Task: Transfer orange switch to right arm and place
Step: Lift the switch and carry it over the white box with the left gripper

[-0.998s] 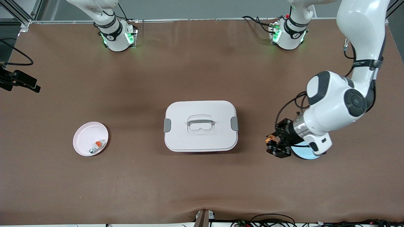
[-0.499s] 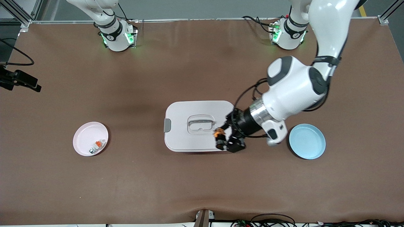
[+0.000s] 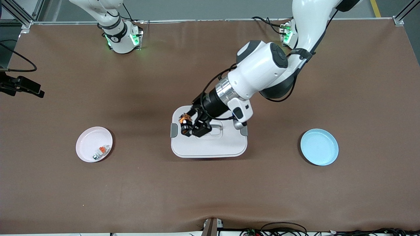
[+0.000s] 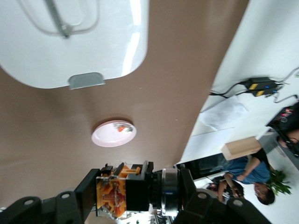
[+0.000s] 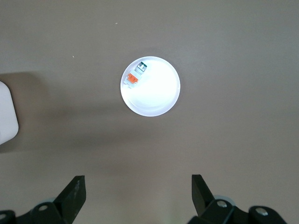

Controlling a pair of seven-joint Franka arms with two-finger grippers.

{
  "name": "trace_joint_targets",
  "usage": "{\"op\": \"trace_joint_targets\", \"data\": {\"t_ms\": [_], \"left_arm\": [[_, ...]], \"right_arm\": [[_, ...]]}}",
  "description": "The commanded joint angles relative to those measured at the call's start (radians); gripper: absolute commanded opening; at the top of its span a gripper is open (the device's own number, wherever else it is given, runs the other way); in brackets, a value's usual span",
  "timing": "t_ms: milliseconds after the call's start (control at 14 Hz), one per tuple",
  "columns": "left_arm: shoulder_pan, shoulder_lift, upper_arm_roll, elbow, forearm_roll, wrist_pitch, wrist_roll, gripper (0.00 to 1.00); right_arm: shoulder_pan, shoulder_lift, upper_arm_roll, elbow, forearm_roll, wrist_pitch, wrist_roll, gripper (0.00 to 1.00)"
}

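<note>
Left gripper (image 3: 187,124) clamps the switch (image 3: 182,118) over the box (image 3: 210,147), frame centre; right gripper (image 5: 138,193) waits, fingers apart.

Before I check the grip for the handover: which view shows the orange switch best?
The left wrist view: the orange switch sits close up, clamped in the left tool. The front view shows it only as a small orange speck over the white box. The right wrist view misses it.
</note>
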Motion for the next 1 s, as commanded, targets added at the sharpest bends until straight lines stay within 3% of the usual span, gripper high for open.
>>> {"op": "trace_joint_targets", "data": {"t_ms": [0,214,428,642,927], "left_arm": [[-0.013,0.003,-0.007,0.029,-0.025,-0.167,-0.021,0.00],[-0.003,-0.032,-0.010,0.029,-0.029,-0.348,-0.021,0.00],[0.010,-0.040,-0.010,0.029,-0.043,-0.375,-0.023,0.00],[0.008,-0.041,-0.006,0.029,-0.052,-0.378,-0.023,0.00],[0.010,-0.043,-0.001,0.028,-0.051,-0.379,-0.029,0.00]], "right_arm": [[-0.014,-0.004,0.007,-0.017,0.030,-0.008,0.008,1.00],[-0.043,0.014,0.005,-0.048,0.275,-0.005,-0.035,1.00],[-0.038,0.028,0.005,-0.103,0.484,0.080,-0.079,1.00],[-0.023,0.047,0.008,-0.140,0.606,0.146,-0.084,1.00],[0.044,0.025,0.011,-0.294,0.722,0.288,-0.084,1.00]]}}
